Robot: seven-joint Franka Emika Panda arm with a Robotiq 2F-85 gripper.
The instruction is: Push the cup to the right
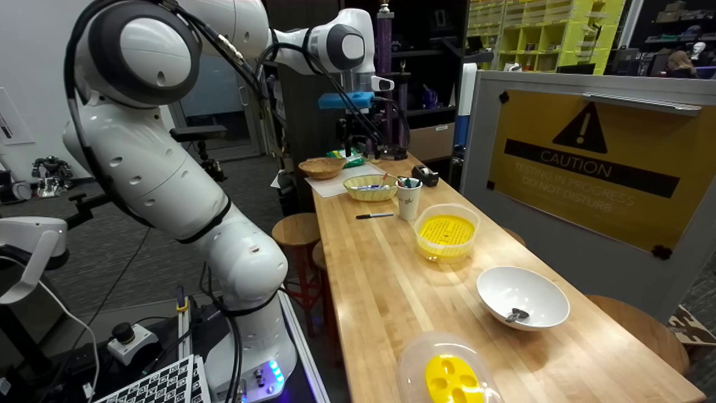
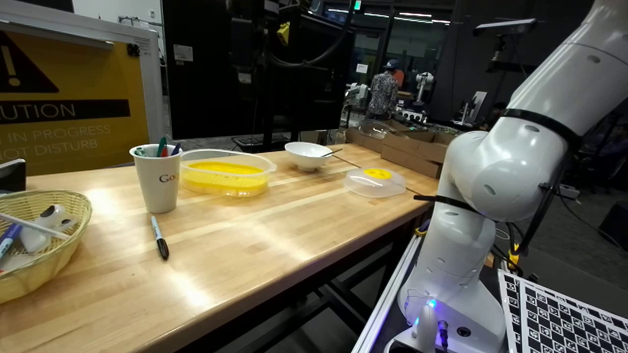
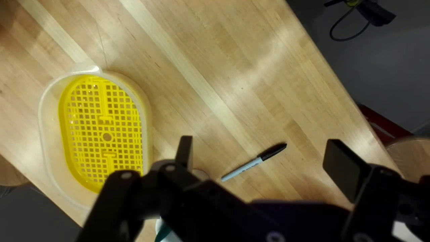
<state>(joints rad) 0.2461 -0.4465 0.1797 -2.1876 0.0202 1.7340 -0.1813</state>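
A white cup holding pens stands upright on the wooden table; it also shows in an exterior view. In the wrist view only a sliver of it shows behind a finger. A wide clear tub with a bright yellow perforated insert stands beside it. The insert also shows in the wrist view. My gripper is up over the far part of the table. In the wrist view its fingers are wide apart with nothing held, and both cup and tub are on the left finger's side.
A marker lies on the table, seen between my fingers. A pen basket, brown basket and black tape dispenser are at one end. A white bowl and clear lid with yellow top are at the other.
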